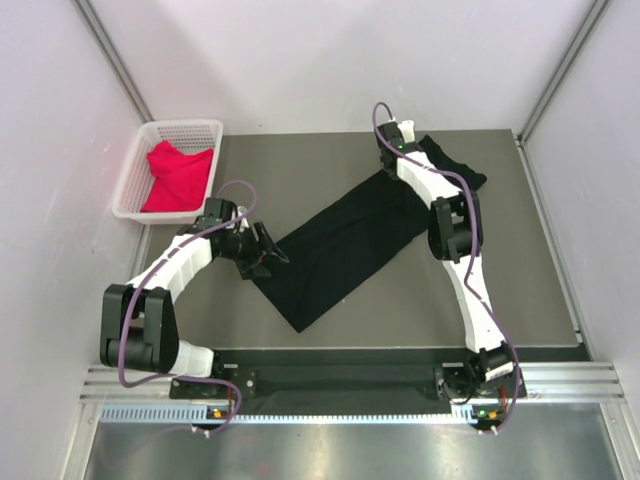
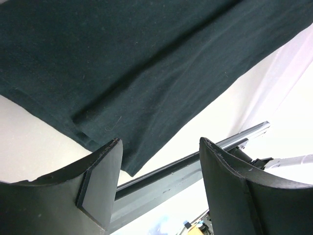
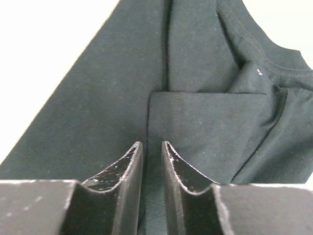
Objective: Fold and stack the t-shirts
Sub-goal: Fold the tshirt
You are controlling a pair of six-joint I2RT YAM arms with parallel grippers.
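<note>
The black t-shirt lies as a long folded strip running diagonally across the grey table, from near left to far right. My left gripper is open and empty at the strip's left edge; in the left wrist view the cloth lies just beyond the fingertips. My right gripper is at the far end by the collar and sleeves. In the right wrist view its jaws stand nearly together with a fold of the black cloth between them. The red-pink t-shirt lies bunched in the basket.
The white lattice basket stands at the table's far left corner. The grey table mat is bare behind the shirt. White walls close in both sides and the back. A metal rail runs along the near edge.
</note>
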